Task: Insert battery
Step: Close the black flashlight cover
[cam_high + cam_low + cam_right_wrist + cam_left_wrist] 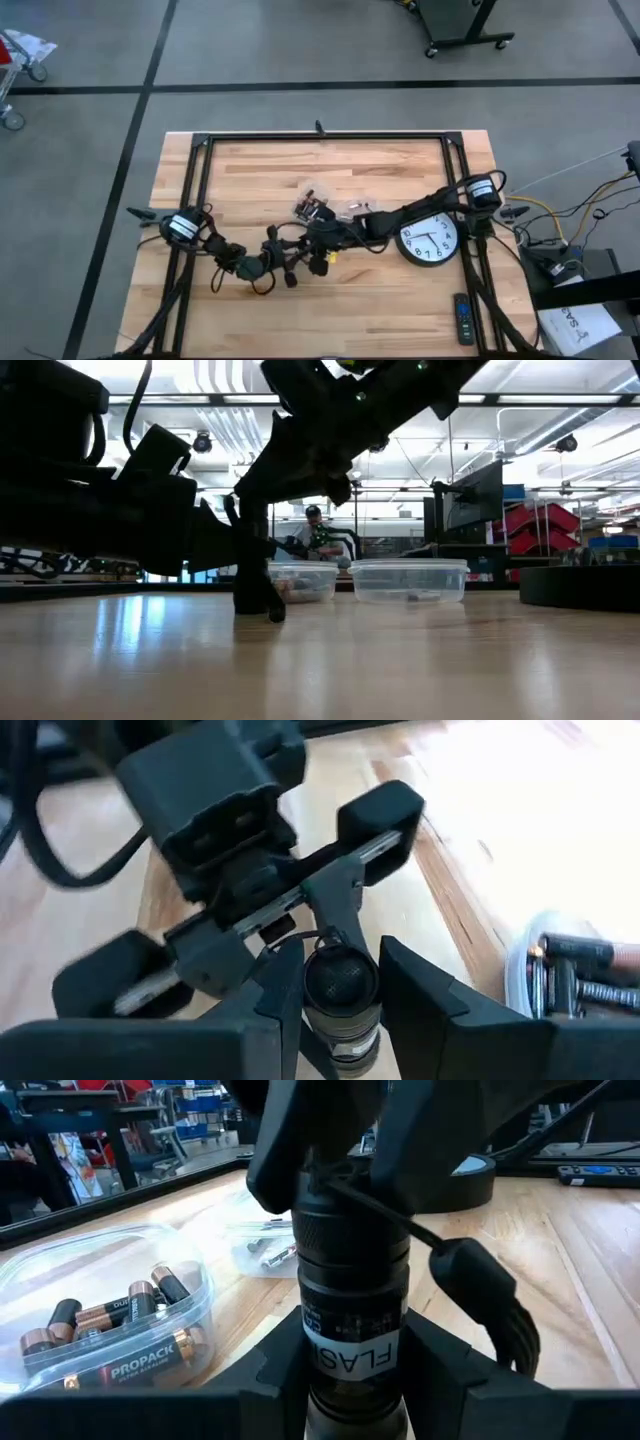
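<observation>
Here, from above, your left gripper (268, 262) and your right gripper (322, 238) met near the middle of the desk (400, 310), with the clock (429, 240) off to the right.

From desk level, the arms were dark shapes in front of two clear tubs (408, 581).

In the left wrist view, your left gripper's fingers were clamped on the flashlight (352, 1300). The batteries (120, 1312) lay in a tub just beside it, so none was in the flashlight that you could see.

In the right wrist view, your right gripper (342, 990) had its fingers closed around the end of the flashlight.

Both grippers held one thing. If one pulled or twisted too hard, I think the flashlight could slip or tip.
</observation>
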You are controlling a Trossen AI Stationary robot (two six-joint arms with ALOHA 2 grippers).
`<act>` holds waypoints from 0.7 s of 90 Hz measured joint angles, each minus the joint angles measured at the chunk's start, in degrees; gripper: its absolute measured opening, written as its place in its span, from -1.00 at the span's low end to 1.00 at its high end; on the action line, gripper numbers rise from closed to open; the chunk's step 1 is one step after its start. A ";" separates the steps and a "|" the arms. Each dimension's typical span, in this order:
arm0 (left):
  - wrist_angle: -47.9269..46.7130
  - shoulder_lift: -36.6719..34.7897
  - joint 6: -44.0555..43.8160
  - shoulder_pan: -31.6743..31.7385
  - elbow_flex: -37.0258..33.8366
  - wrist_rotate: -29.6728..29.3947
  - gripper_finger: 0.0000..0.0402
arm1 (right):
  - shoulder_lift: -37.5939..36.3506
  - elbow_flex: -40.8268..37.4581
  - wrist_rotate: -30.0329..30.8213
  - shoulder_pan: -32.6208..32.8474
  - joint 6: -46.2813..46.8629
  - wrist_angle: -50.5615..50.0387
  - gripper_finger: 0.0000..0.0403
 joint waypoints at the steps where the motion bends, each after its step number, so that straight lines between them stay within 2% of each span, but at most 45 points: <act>1: 0.00 0.00 0.00 0.00 0.00 0.00 -0.50 | 0.00 -0.01 0.04 0.06 0.17 0.13 -0.56; 13: -0.07 0.00 0.06 0.00 0.00 0.15 -0.49 | -1.45 -0.18 0.10 0.48 -1.86 0.58 -0.52; 20: -0.41 0.00 0.09 0.06 0.11 0.69 -0.49 | -2.93 -0.36 -1.97 -0.01 -4.89 -0.18 -0.45; 42: -0.55 -0.04 -0.10 0.05 0.17 2.25 -0.50 | -5.66 -0.33 -20.72 -4.80 -22.13 -0.61 -0.17; 63: -0.80 0.04 0.17 -0.02 0.99 3.54 -0.50 | -5.66 -0.18 -26.50 -7.89 -30.91 0.15 -0.05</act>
